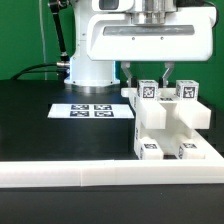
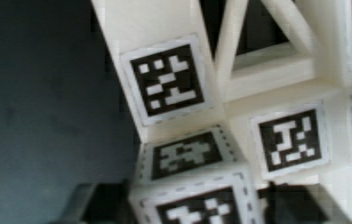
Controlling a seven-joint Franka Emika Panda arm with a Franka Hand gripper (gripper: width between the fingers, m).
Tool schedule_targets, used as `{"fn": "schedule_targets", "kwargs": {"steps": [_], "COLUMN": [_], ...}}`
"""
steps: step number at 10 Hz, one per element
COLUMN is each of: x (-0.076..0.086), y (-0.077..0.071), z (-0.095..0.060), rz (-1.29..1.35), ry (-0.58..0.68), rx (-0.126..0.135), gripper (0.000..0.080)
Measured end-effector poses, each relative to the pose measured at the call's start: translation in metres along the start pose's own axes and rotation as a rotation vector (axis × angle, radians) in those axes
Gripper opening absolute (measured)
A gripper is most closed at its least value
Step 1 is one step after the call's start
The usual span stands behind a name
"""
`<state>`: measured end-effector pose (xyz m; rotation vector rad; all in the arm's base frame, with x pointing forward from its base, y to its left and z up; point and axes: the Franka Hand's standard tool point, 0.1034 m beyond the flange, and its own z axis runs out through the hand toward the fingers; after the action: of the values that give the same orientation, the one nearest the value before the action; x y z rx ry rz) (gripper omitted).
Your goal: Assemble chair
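1. One arm is seen in the exterior view, reaching down from the top of the frame; its pincer (image 1: 153, 73) is still partly open and closing on the top of the chair (image 1: 170, 125), fingers straddling the tagged post at upper centre-right.
2. The chair is placed at centre-right of the exterior view, on the black desk (image 1: 40, 110), partly assembled; tags are shown on its upper posts and on its lower front blocks.
3. The chair's lower front is set just behind the long white rail (image 1: 60, 178), which runs across the bottom of the frame.
4. The marker board (image 1: 92, 110) is laid flat at centre-left, just beside the chair.
5. Wrist view: filled by tagged white chair pieces (image 2: 208, 100); the finger contact cannot be made out there.
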<state>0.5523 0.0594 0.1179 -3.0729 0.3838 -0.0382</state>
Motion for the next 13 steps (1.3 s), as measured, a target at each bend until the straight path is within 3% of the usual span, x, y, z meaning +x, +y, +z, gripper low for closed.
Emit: {"fn": "schedule_targets", "kwargs": {"steps": [9, 10, 11, 12, 13], "x": [-0.003, -0.004, -0.006, -0.008, -0.009], "y": [-0.003, -0.005, -0.006, -0.007, -0.009], "z": [-0.002, -0.007, -0.014, -0.021, -0.026], "rz": [0.244, 0.254, 0.267, 0.286, 0.307], "ry": [-0.008, -0.011, -0.01, -0.015, -0.014], "rx": [0.002, 0.008, 0.017, 0.026, 0.031], "gripper": [0.0284, 0.034, 0.0529, 0.0612, 0.0612]}}
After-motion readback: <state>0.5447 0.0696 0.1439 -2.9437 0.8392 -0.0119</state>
